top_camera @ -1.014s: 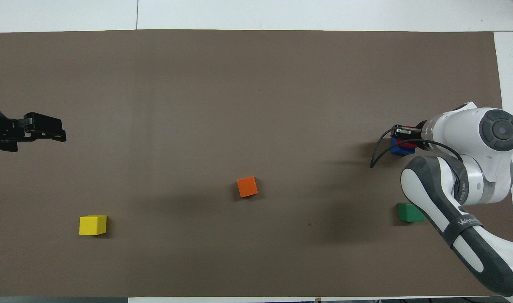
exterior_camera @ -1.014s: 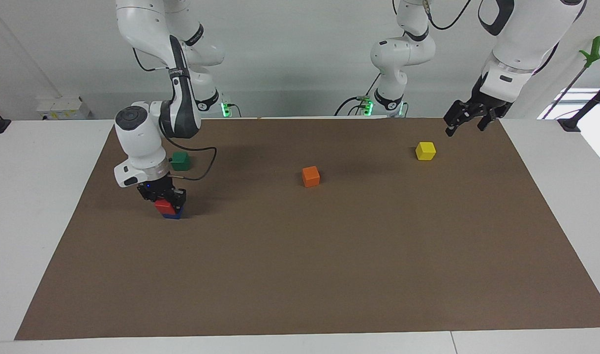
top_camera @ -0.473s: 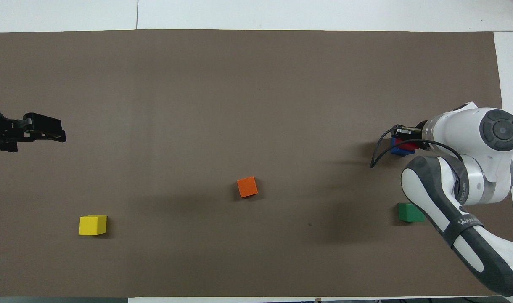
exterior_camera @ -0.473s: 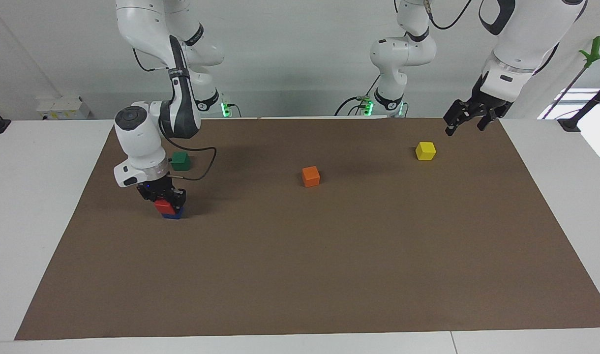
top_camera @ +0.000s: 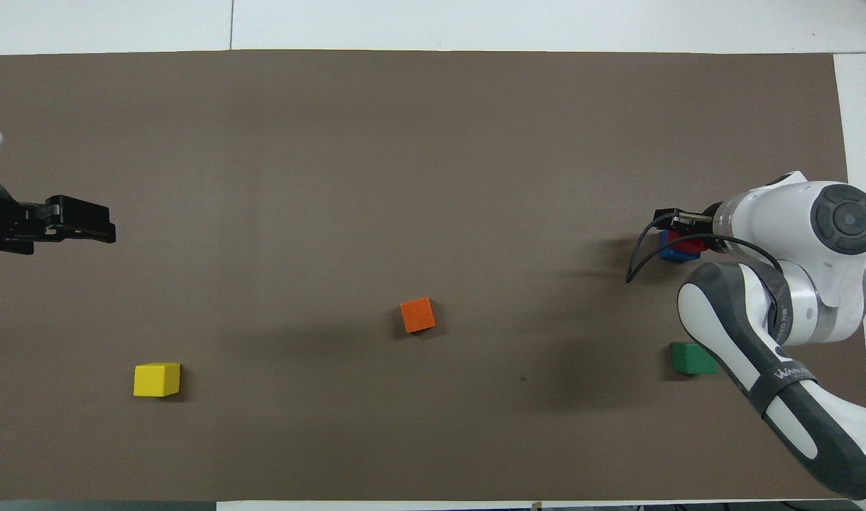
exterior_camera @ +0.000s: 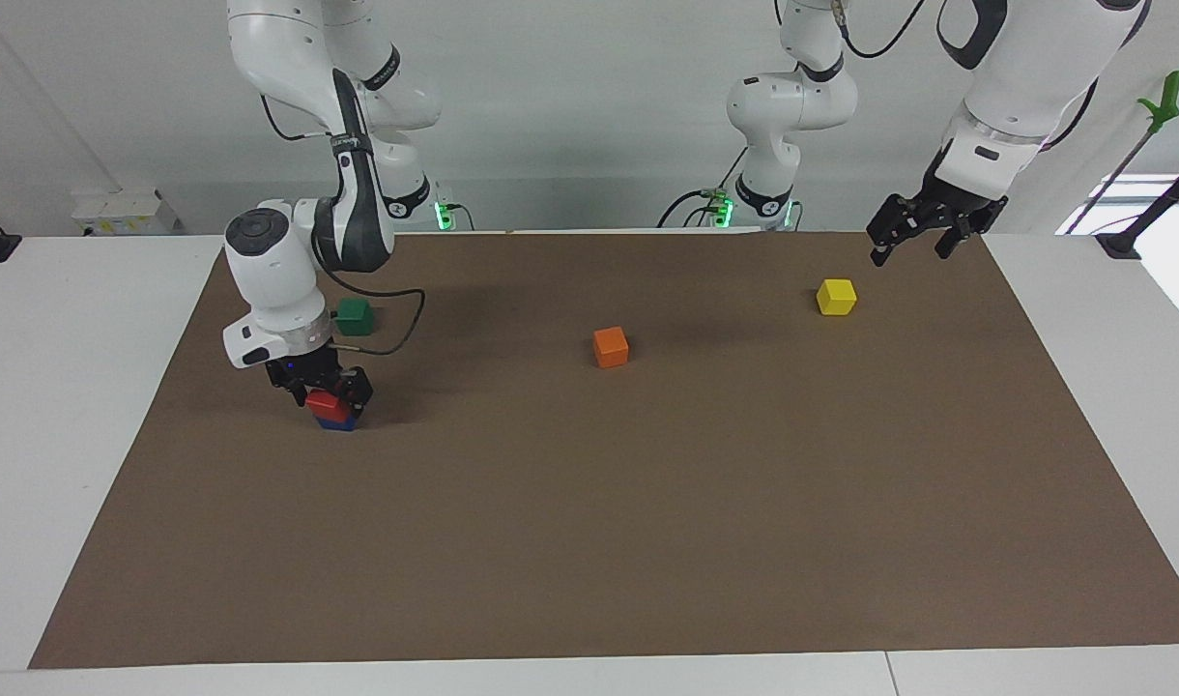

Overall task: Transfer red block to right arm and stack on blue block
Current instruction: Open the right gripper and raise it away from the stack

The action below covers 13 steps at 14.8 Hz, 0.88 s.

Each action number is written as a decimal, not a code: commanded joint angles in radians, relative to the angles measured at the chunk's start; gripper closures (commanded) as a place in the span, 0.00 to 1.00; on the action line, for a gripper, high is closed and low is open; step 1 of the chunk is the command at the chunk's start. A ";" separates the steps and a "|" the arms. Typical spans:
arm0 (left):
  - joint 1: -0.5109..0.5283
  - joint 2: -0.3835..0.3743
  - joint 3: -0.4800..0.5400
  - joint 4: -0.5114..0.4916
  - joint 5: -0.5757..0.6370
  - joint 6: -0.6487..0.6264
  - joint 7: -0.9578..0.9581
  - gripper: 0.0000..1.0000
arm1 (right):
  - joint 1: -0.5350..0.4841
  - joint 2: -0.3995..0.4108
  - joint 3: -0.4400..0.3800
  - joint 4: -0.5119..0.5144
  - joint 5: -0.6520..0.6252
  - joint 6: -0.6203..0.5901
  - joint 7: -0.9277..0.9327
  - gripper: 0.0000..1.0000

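The red block (exterior_camera: 323, 400) sits on top of the blue block (exterior_camera: 338, 421) on the brown mat, toward the right arm's end of the table. My right gripper (exterior_camera: 327, 391) points straight down over this stack. It is open, with a finger on either side of the red block. In the overhead view the right arm's gripper covers part of the red block (top_camera: 688, 246), but both blocks show (top_camera: 669, 253). My left gripper (exterior_camera: 910, 247) hangs open and holds nothing, up in the air over the mat's edge beside the yellow block; the left arm waits.
An orange block (exterior_camera: 611, 346) lies mid-mat. A yellow block (exterior_camera: 836, 296) lies toward the left arm's end. A green block (exterior_camera: 355, 316) sits nearer to the robots than the stack, close to the right arm's black cable. The brown mat (exterior_camera: 647, 541) covers most of the white table.
My right gripper's fingers have spread apart, letting go of the red block, which stays on the blue block. The left gripper has drifted slightly.
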 commanded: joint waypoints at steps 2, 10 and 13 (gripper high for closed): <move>-0.019 -0.029 0.017 -0.030 0.018 -0.004 0.042 0.00 | -0.016 -0.003 0.008 0.141 -0.039 -0.161 0.006 0.00; -0.009 -0.029 0.019 -0.027 0.018 -0.005 0.032 0.00 | -0.016 -0.119 -0.004 0.445 0.074 -0.638 -0.307 0.00; -0.009 -0.029 0.019 -0.027 0.018 -0.005 0.032 0.00 | -0.017 -0.171 -0.006 0.478 0.083 -0.798 -0.364 0.00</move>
